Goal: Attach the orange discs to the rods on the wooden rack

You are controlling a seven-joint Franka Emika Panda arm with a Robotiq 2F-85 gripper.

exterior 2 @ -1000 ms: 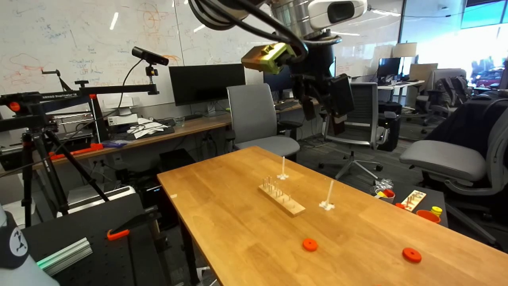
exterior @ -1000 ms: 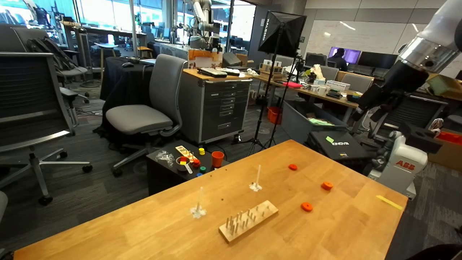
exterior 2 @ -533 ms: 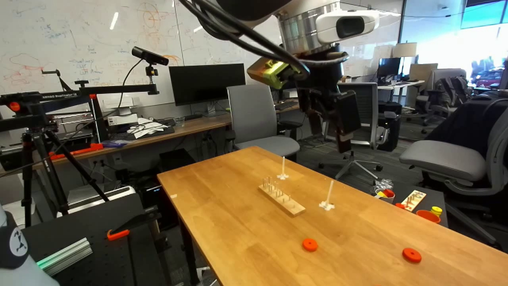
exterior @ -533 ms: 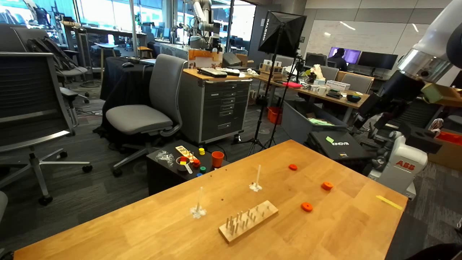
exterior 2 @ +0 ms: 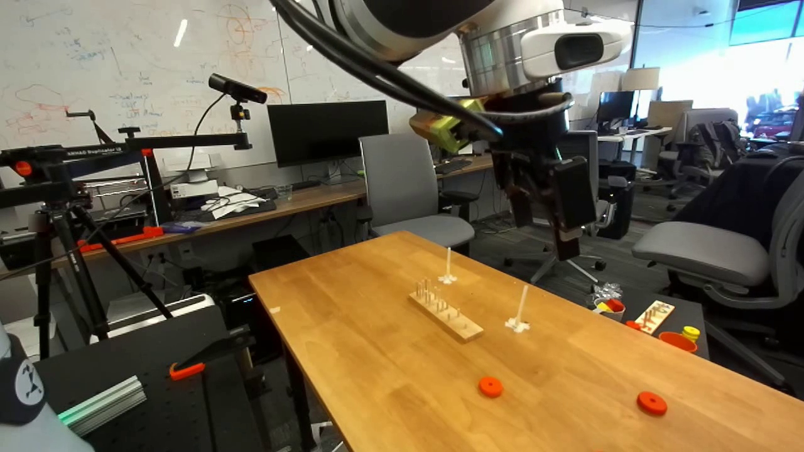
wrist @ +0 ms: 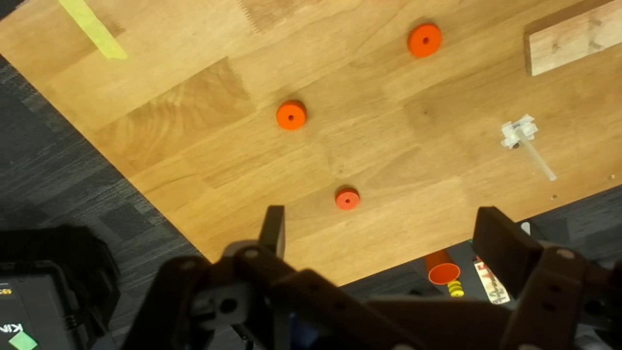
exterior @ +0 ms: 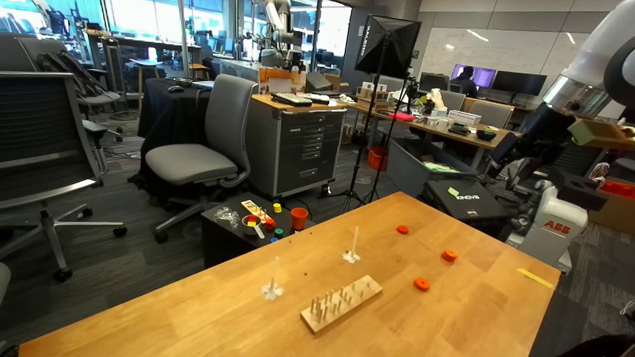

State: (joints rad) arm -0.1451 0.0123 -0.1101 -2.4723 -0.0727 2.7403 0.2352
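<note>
Three orange discs lie flat and apart on the wooden table: a near one, a middle one and a far one. The wrist view shows all of them too: one disc at the top, another disc left of centre, a third disc lower down. The wooden rack stands on the table with bare rods upright in it; only its end enters the wrist view. My gripper is open above the table, nothing between its fingers, as an exterior view also shows.
Two pale single pegs are taped upright beside the rack. Yellow tape marks the table near one edge. A low black side table holds an orange cup and toy pieces. A black case sits beyond the table.
The arm has travelled: in an exterior view the gripper has shifted right and lower, looking larger. It has stayed open. Discs and rack have not moved.
</note>
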